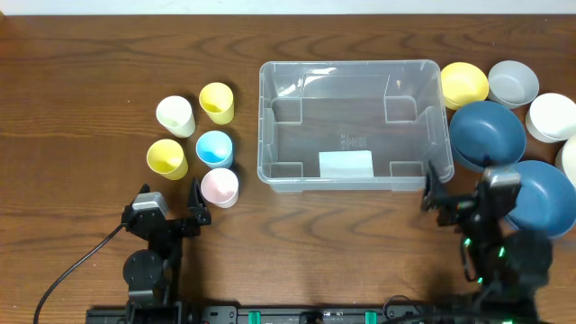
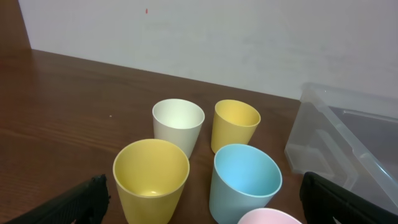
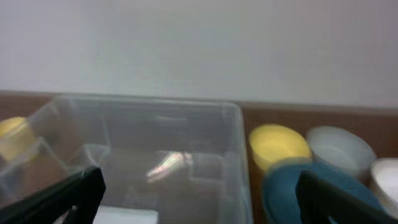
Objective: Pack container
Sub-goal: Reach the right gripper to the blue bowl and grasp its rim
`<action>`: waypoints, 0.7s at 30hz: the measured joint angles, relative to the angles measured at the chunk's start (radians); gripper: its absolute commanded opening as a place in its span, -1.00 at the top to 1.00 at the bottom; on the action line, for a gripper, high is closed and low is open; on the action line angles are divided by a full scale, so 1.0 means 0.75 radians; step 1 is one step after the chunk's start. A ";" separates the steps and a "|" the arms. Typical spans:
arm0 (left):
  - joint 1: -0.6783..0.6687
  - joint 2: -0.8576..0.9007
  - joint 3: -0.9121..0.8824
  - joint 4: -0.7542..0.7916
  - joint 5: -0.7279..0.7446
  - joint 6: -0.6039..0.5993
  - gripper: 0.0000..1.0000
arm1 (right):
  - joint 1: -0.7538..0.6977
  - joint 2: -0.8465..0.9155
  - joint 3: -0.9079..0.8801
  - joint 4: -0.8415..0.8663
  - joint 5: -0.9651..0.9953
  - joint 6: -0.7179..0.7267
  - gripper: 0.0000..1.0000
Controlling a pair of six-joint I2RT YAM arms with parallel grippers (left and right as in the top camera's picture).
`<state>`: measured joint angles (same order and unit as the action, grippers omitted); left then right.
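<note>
left gripper [image 1: 171, 193] hovering released, empty | right gripper [image 1: 459, 186] hovering released, empty | large clear rectangular plastic container [image 1: 351, 117] sitting ahead, between both | light-blue plastic cup [image 2: 244, 180] standing just ahead of left gripper

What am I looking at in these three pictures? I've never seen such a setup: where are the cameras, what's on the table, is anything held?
This is a two-armed robot at a brown wooden table. One picture looks down from above; the other two come from a camera on each wrist, with that arm's own black fingers in the bottom corners. The left gripper and right gripper are both open, holding nothing. In the middle stands a large clear plastic rectangular container, empty apart from a white label on its base. On the left arm's side stand small plastic cups: a white cup, two yellow cups, a light blue cup, a pink cup. On the other side are bowls: a yellow bowl, a pale grey bowl, two dark blue bowls, and white bowls at the edge.
</note>
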<state>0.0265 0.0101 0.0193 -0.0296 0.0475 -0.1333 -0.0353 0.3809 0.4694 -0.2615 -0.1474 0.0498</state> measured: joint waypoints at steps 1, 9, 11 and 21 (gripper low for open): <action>0.000 0.000 0.000 -0.001 0.000 0.001 -0.96 | -0.001 0.095 0.092 -0.084 0.022 -0.001 -0.98; 0.000 0.000 0.001 -0.001 -0.003 0.001 -0.96 | -0.001 0.759 0.637 -0.485 -0.053 0.005 -0.98; 0.000 0.000 0.001 -0.001 -0.003 0.001 -0.96 | -0.011 0.859 0.681 -0.505 -0.008 0.071 -0.98; 0.000 0.000 0.001 -0.001 -0.003 0.001 -0.96 | -0.499 1.025 0.802 -0.596 0.175 0.608 -0.99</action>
<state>0.0265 0.0101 0.0196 -0.0299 0.0452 -0.1329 -0.4095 1.1500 1.0710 -0.7082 -0.0162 0.5056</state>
